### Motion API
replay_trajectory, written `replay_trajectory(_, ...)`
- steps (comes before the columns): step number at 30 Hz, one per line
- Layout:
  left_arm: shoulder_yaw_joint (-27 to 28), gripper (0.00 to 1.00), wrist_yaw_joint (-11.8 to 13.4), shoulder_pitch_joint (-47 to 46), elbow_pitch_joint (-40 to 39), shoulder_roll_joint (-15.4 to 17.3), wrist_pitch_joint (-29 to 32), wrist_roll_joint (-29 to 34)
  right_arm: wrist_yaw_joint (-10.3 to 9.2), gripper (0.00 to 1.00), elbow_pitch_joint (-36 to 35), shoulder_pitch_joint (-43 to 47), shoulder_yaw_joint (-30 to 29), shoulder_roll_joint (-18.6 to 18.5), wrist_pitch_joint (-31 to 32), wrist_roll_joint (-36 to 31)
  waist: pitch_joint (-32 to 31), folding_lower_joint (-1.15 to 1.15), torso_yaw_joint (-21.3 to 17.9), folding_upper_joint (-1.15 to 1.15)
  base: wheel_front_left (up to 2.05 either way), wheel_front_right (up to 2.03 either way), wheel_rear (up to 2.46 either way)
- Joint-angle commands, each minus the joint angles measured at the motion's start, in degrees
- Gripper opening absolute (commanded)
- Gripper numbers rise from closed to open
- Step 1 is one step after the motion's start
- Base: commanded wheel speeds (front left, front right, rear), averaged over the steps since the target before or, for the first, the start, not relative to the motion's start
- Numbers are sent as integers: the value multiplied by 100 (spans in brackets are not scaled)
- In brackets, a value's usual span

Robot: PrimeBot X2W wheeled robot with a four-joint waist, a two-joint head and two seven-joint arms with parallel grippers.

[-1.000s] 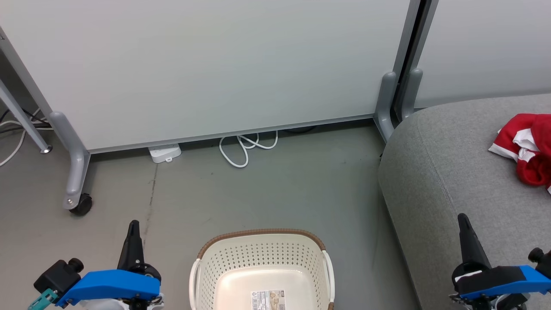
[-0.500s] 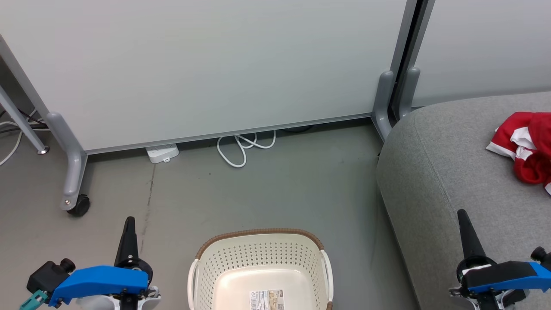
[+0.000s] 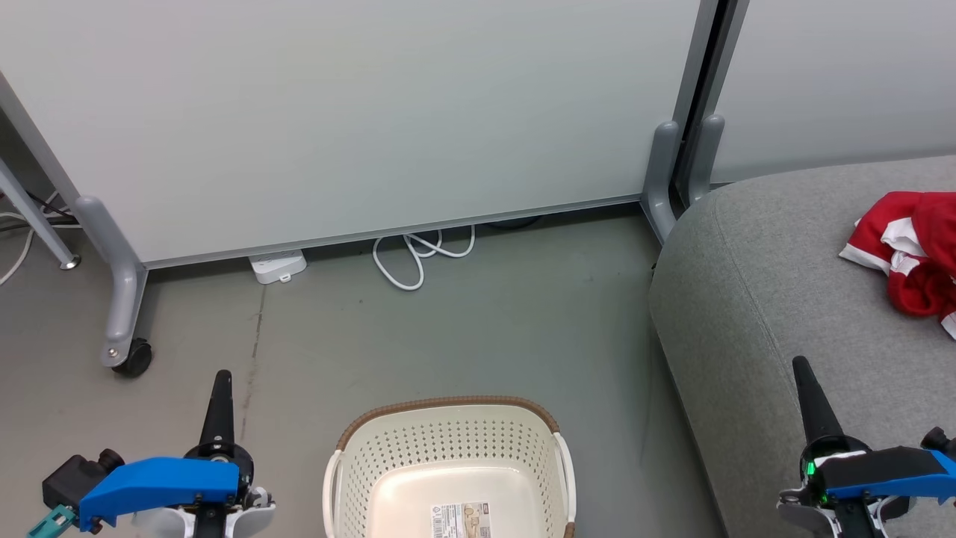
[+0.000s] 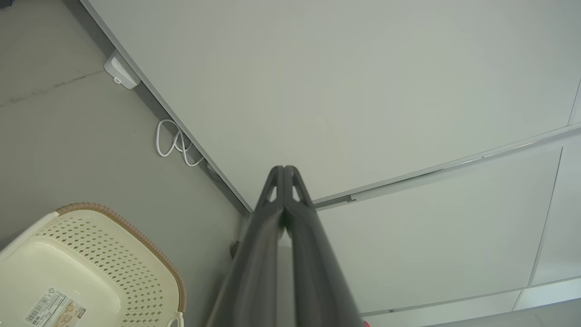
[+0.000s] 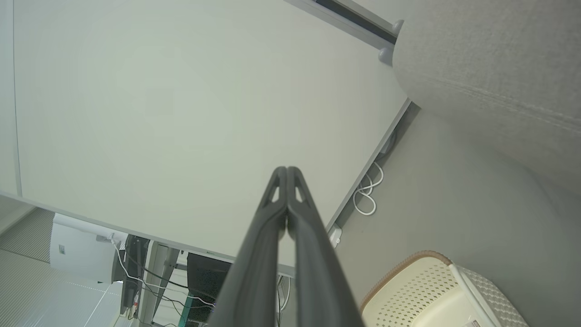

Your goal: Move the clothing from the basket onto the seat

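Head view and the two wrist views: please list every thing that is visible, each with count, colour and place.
cream-white perforated plastic laundry basket with brown rim: one, cream-white, on the floor, bottom middle; no clothing in the part that shows
label sticker: one, white, inside the basket
red fabric clothing with white stripes: one heap, number of pieces unclear, on the seat, right edge
grey upholstered seat: one, grey, right
pale partition panels: two, light grey, behind
white power strip: one, under the panel
white cable: one coil, beside the strip
left gripper: one, dark jaws shut, blue body, lower left
right gripper: one, dark jaws shut, lower right
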Motion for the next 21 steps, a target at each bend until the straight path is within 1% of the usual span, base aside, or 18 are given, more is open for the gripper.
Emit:
replay_trajectory(1, 52, 0, -33, -124, -58, 0, 35, -117, 2, 0, -52, -100, -17, 1, 45, 127, 1, 0, -2, 0, 0, 0, 0)
replay_trajectory(21, 178, 0, -68, -176, -79, -1, 291, -1123, 2, 0, -47, -154, -35, 10, 302, 1193, 15, 0, -57, 0, 0, 0, 0)
